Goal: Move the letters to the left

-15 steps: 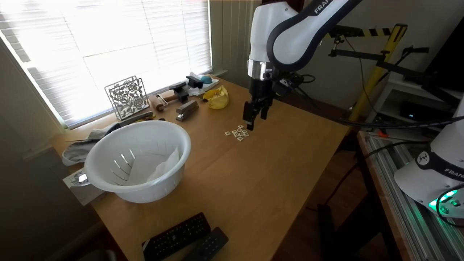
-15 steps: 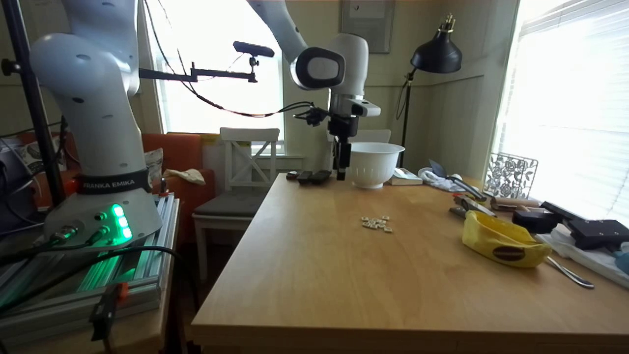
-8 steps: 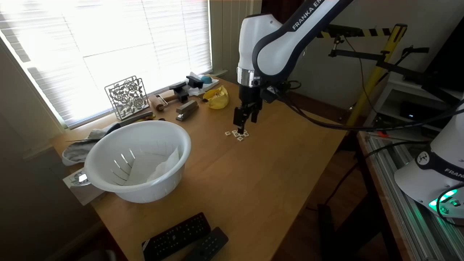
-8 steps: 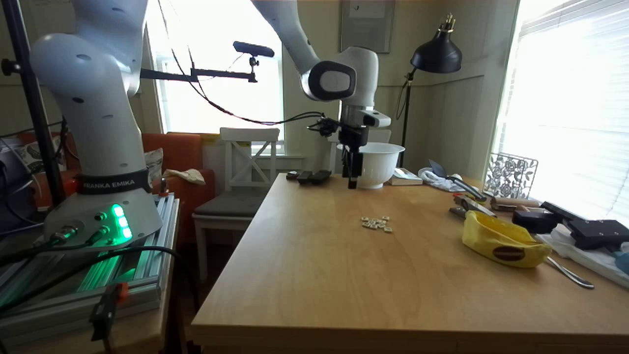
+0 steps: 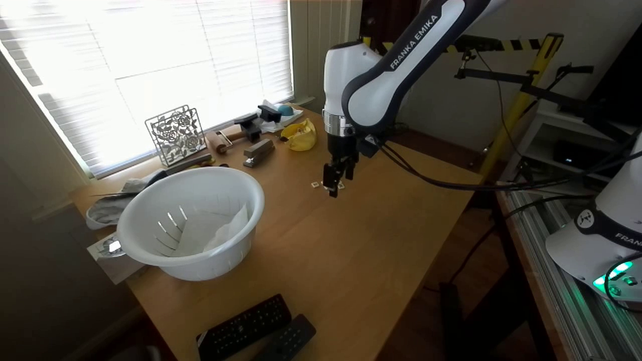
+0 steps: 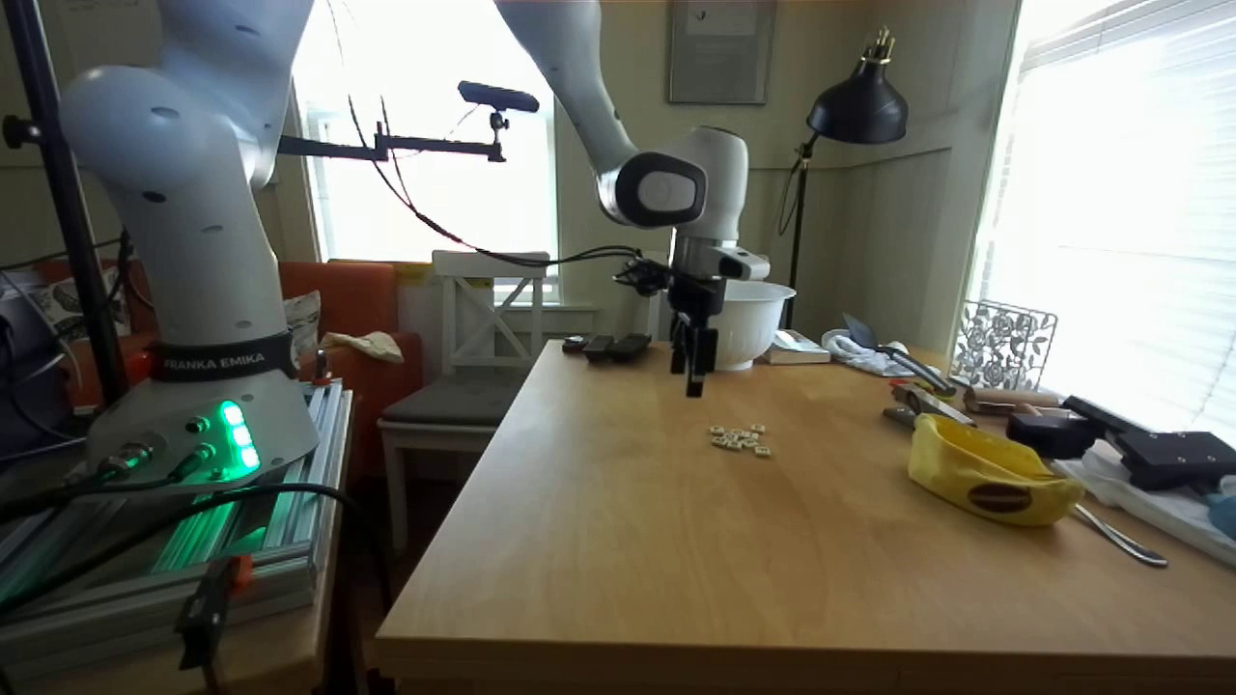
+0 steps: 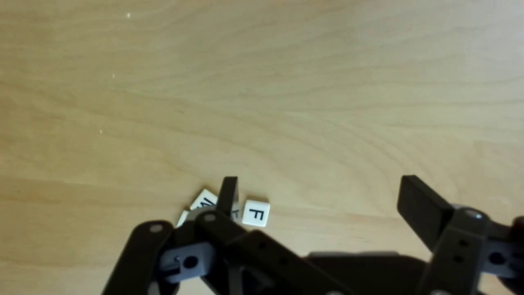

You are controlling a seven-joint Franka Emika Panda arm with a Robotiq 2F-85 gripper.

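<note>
A wooden counter [image 6: 618, 560] carries the things. Beyond its robot-side edge stands the arm [image 6: 570, 87], its base [image 6: 198, 425] apart from the counter; the forearm [image 5: 416, 45] slants down over that edge to a bent joint, and the wrist [image 5: 346, 70] drops almost plumb from there. FRANKA EMIKA reads along the forearm and on the base's collar [image 6: 214, 360]. A white bowl [image 5: 215, 265] stands near the end edge. The end effector [image 7: 320, 188] is released: it points down above the counter, fingers [image 7: 421, 209] set wide apart. A yellow pouch [image 6: 985, 473] sits by the window-side edge, the writing on its dark oval label [image 6: 1000, 497] unreadable. Two dark remotes [image 5: 246, 326] lie near the corner where the robot-side and end edges meet, their markings too small to read. The letter tiles [image 6: 742, 440] lie loosely bunched, well in from every edge. In the wrist view one tile [image 7: 256, 213] reads F; another, partly covered by a finger, is M or W, I cannot tell which.
</note>
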